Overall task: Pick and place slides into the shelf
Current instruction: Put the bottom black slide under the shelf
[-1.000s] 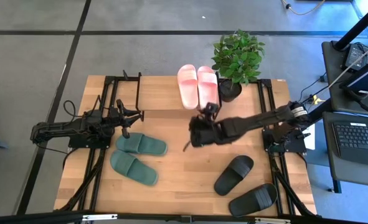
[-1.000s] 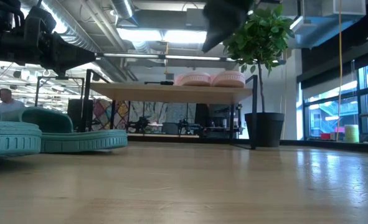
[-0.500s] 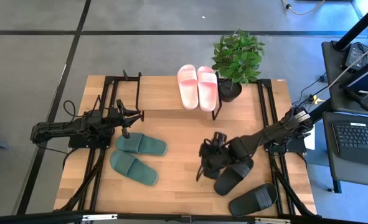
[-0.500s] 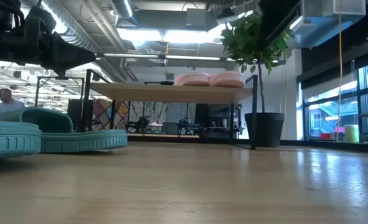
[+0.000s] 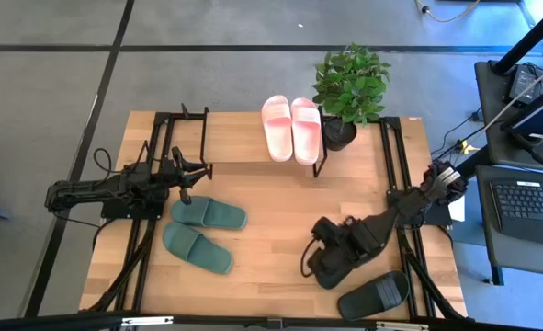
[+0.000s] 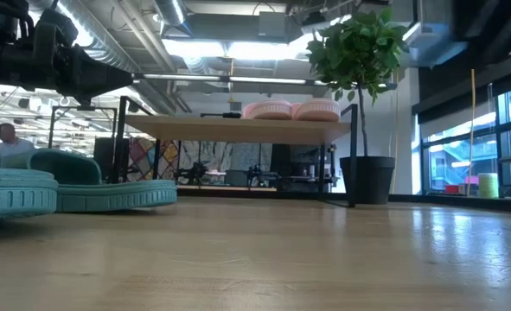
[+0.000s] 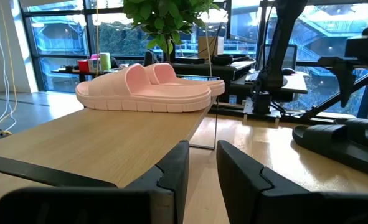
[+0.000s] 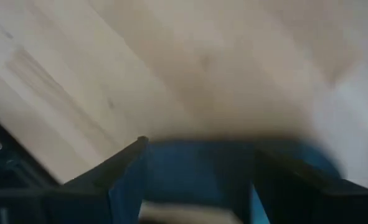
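Observation:
My right gripper (image 5: 315,257) is low over the near right of the table, open above one black slide (image 5: 341,272). In the right wrist view its fingers (image 8: 112,180) stand on either side of the slide's dark body (image 8: 196,171); whether they touch it I cannot tell. The second black slide (image 5: 374,295) lies nearer the table's near edge. The pink pair (image 5: 290,128) rests sole down on the right end of the shelf's top board (image 5: 239,138). The dark green pair (image 5: 202,232) lies on the table near the left arm. My left gripper (image 5: 196,173) waits at the left, open by a narrow gap (image 7: 201,168).
A potted plant (image 5: 349,81) stands at the shelf's right end. Black frames run along the table's left (image 5: 142,248) and right (image 5: 409,257) sides. Bare wood lies mid-table between the green and black slides (image 5: 271,230), and the shelf board's left part is bare.
My right gripper has swung from just in front of the shelf toward the table's near right corner and come down over the black slide, moving to the low view's upper right edge. The slides and the left arm have stayed put.

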Available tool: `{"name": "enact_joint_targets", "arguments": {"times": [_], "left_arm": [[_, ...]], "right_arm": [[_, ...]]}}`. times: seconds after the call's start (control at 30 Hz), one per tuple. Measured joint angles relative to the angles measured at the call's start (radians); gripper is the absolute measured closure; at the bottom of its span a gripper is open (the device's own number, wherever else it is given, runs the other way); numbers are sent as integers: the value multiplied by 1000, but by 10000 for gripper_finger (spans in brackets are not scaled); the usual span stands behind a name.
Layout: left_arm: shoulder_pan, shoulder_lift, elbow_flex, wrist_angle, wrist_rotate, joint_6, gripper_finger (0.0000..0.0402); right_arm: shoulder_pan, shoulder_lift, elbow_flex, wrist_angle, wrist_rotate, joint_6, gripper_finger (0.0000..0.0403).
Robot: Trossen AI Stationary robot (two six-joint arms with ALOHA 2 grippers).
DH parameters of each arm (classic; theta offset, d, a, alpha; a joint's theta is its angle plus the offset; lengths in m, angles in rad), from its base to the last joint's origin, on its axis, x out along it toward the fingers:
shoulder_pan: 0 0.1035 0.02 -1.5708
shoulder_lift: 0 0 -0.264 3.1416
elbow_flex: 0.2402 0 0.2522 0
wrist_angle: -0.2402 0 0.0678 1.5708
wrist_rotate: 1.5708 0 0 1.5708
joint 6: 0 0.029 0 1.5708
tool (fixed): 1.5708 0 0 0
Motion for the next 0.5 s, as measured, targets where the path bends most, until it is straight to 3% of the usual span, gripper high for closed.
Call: {"name": "enact_joint_targets", "arguments": {"times": [0.33, 0.5], "left_arm": [[0, 0, 0, 0, 0, 0, 325], [0, 0, 0, 0, 0, 0, 325]], "right_arm": [[104, 2, -5, -22, -321, 556, 141], [168, 3, -5, -24, -532, 817, 154]]}}
